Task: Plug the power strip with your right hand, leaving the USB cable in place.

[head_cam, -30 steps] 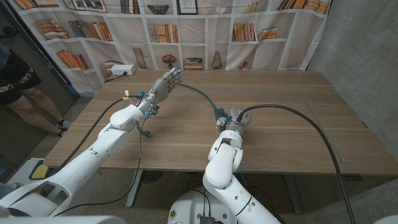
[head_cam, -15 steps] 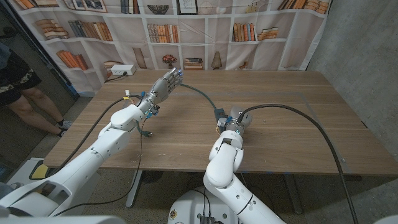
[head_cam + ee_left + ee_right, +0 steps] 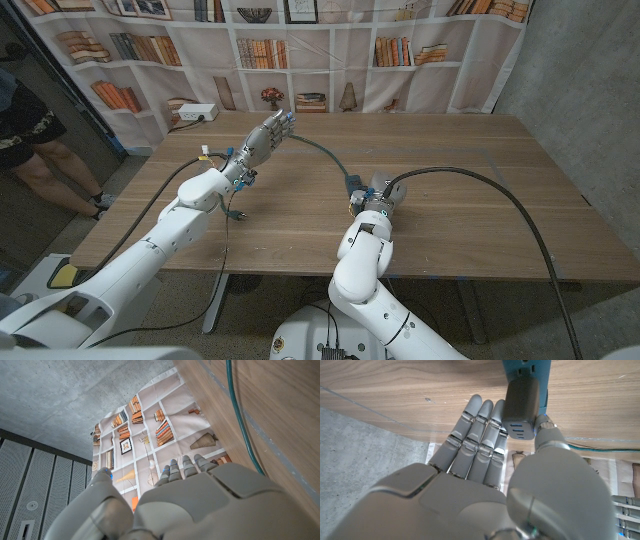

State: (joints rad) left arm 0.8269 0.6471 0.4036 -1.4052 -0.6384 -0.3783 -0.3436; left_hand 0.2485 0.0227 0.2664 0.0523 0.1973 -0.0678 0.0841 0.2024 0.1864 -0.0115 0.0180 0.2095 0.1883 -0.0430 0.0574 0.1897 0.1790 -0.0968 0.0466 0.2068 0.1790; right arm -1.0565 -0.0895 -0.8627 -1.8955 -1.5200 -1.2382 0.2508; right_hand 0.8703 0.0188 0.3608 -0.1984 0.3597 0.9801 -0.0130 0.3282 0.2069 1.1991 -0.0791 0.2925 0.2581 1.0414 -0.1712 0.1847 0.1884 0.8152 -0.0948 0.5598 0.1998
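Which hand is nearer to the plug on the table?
Right. The right hand is at the plug, thumb beside it. The left hand is raised farther back, along the green cable, away from the plug.

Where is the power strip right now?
Head view: the power strip lies mid-table, just beyond the right hand, at the end of the green cable.

Wooden desk [image 3: 450,215], pale brown grain, fills mid-frame. Behind it hangs a fabric backdrop [image 3: 330,55] printed with white bookshelves, books and ornaments. Bare grey concrete wall [image 3: 590,90] to the right. Dark floor at left, where a person [image 3: 30,140] stands at the edge. Even indoor light.
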